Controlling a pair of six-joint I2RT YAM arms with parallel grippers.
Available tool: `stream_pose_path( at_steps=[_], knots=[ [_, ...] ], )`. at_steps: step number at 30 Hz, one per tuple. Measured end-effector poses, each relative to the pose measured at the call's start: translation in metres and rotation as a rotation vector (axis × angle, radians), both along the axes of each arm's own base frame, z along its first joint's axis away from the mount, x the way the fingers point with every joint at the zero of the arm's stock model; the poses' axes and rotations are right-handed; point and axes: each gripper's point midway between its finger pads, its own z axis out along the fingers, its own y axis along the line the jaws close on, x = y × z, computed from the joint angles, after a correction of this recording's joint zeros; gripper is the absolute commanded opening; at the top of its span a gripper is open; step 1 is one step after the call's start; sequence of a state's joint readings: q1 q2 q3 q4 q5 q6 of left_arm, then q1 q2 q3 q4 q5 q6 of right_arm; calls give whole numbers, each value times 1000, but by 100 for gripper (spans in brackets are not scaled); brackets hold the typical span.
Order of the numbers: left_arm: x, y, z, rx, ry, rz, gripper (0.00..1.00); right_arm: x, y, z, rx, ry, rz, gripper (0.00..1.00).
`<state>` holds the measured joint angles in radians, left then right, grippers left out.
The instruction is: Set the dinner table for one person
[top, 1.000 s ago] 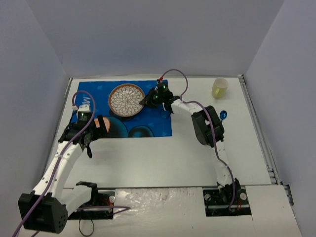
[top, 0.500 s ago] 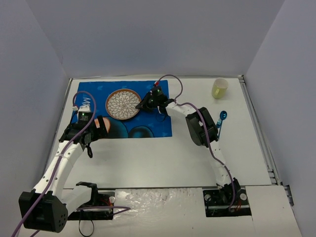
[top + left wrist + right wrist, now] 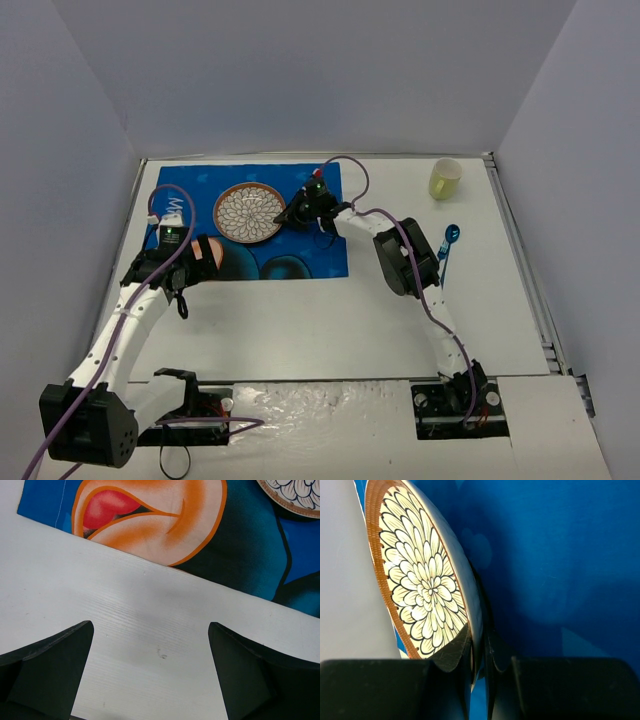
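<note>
A round plate (image 3: 247,212) with a brown rim and a white flower pattern sits over the far part of a blue cartoon-printed placemat (image 3: 300,255), which covers the far left area of the white dinner table (image 3: 330,320). The right gripper (image 3: 291,214) meets the plate at its right-hand rim. In the right wrist view the two fingers are pressed together on that rim, one above and one below, pinching the plate (image 3: 425,587) at its edge (image 3: 479,642). The plate extends leftward from the fingers, its whole disc on the side away from the right arm. The pictures do not show whether its underside rests flat on the placemat or is slightly lifted.

The left gripper (image 3: 150,645) hovers over bare table just near of the placemat's near edge. Its fingers are spread wide with nothing between them, and it is apart from the plate.

A yellow cup (image 3: 445,178) stands at the far right of the table. A small blue utensil (image 3: 449,243) lies near of it, beside the right arm. Both are well apart from the placemat, and closer to the right arm than the left.
</note>
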<state>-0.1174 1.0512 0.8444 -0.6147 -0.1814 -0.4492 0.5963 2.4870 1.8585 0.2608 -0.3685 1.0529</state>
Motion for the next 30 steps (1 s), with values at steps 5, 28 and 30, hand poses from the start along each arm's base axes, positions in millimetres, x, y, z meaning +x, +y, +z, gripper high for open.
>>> stream_pose_path(
  at_steps=[5,28,30],
  knots=[
    [0,0,0,0,0,0,97,0,0,-2,1,6,1,10],
    [0,0,0,-1,-1,-2,97,13,-123,68,-332,-245,-36,83],
    [0,-1,0,-3,-1,-4,97,22,-163,88,-402,-305,-84,91]
  ],
)
